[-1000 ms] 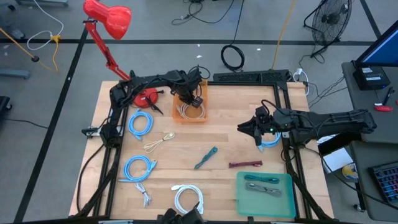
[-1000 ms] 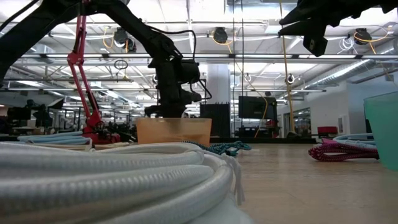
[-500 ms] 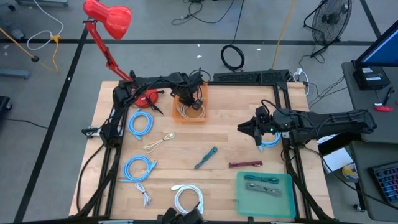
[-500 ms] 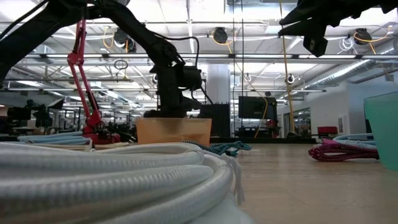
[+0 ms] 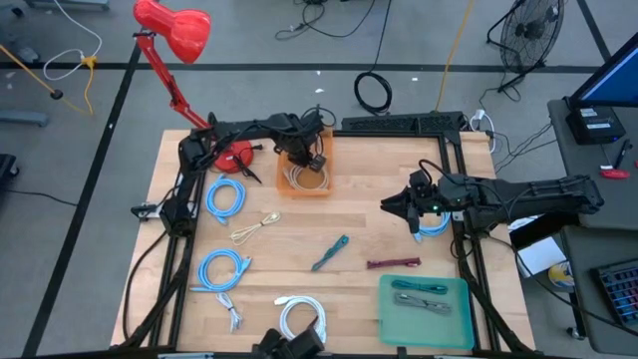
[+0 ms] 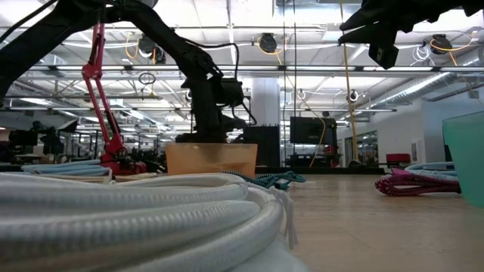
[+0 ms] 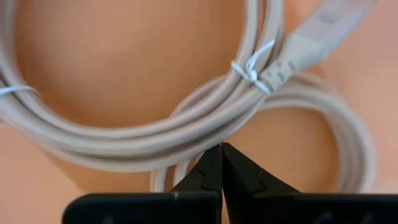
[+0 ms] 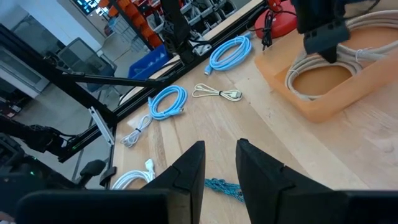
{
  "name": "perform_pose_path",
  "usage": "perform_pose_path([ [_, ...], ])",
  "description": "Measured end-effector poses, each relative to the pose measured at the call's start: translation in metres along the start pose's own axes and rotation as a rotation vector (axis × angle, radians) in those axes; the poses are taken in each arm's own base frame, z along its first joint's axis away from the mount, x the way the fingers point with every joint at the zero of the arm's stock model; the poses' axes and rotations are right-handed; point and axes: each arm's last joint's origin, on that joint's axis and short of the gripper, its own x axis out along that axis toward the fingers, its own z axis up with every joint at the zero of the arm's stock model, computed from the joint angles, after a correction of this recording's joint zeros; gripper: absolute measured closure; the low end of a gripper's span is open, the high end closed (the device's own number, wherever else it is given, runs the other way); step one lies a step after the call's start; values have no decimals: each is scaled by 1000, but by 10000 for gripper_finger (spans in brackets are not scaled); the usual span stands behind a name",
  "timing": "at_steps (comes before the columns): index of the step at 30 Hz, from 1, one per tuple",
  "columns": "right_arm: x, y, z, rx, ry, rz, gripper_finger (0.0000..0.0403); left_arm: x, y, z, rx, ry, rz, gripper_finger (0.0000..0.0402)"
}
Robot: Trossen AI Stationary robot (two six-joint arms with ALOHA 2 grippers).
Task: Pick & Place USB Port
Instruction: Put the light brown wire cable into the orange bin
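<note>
Left tool [image 7: 221, 147] pressed together, seemingly inside orange bin [image 5: 305, 186] | right tool [image 8: 219, 163] spread

Around my wooden table [image 5: 299, 239] lies grey floor [image 5: 80, 199] crossed by dark tape lines. At the far left a red desk lamp [image 5: 174, 28] leans over the table's corner. Far right, a floor fan [image 5: 531, 32] stands, and a coiled black cable [image 5: 374, 92] rests on the floor beyond the table. Looking level across, I see ceiling trusses with round lights [image 6: 266, 41] and a dark monitor [image 6: 310, 130] far back.
</note>
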Motion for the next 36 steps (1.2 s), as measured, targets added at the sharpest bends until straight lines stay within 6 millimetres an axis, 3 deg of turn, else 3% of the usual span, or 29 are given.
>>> perform_pose_path([
  [5, 0, 0, 0, -3, 0, 0, 319, -10, 8, 5, -39, -21, -21, 401],
  [19, 0, 0, 0, -3, 2, 2, 319, -10, 17, 10, -77, -22, -51, 401],
  [29, 0, 0, 0, -3, 2, 3, 319, 12, 22, 10, -122, 58, -78, 401],
  [36, 0, 1, -1, -2, 5, 8, 319, 12, 26, 10, -144, 74, -100, 401],
])
